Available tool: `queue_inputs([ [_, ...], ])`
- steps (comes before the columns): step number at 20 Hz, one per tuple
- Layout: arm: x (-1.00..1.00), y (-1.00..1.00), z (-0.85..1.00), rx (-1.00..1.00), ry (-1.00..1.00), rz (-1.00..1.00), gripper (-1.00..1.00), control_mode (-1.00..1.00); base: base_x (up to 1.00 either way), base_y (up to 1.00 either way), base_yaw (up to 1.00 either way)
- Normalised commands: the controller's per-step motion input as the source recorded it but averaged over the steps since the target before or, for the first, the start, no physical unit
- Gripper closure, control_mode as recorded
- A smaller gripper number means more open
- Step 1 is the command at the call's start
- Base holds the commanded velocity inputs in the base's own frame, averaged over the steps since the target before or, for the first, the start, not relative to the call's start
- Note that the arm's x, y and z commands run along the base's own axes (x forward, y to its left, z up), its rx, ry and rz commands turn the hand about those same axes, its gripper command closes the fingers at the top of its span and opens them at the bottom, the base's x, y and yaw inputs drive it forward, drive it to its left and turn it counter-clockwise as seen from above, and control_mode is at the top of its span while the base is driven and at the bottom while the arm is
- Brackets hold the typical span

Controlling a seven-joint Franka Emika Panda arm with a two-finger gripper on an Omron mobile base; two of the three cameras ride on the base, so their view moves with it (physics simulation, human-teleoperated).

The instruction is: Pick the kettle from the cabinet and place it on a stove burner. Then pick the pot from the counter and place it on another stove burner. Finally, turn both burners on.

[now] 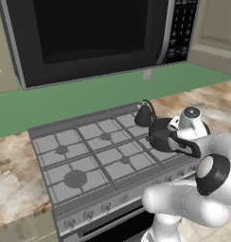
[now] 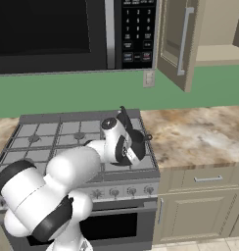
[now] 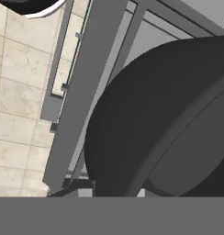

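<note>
Progress: While the kettle (image 1: 145, 115) already sat on the far right burner of the stove (image 1: 89, 156), the pot (image 1: 161, 134) was over the near right grate.
Left: releasing the pot, turning on both burners.
Gripper (image 3: 114, 193): clenched on the pot's rim, it seemed.
Edges: pot near the stove's right edge beside the counter (image 2: 200, 132), close to the kettle.
Room: left burners free; cabinet (image 2: 178, 44) door open above.

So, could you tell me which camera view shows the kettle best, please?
The left base view: the kettle stands clear on the stove's back right grate, cone body and arched handle visible beyond the pot. In the right base view the arm covers it, leaving the handle top. The hand view shows the pot instead.
</note>
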Motion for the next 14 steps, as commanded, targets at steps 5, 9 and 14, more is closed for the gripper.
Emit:
queue_inputs([
  [5,0.23,0.0,-0.11,0.0,0.01,0.0,1.0,-1.0,0.0,0.0,0.0],
  [9,0.23,-0.03,-0.12,0.0,0.01,0.0,1.0,-1.0,0.0,0.0,0.0],
  [14,0.18,-0.04,-0.15,0.0,0.01,0.0,1.0,-1.0,0.0,0.0,0.0],
])
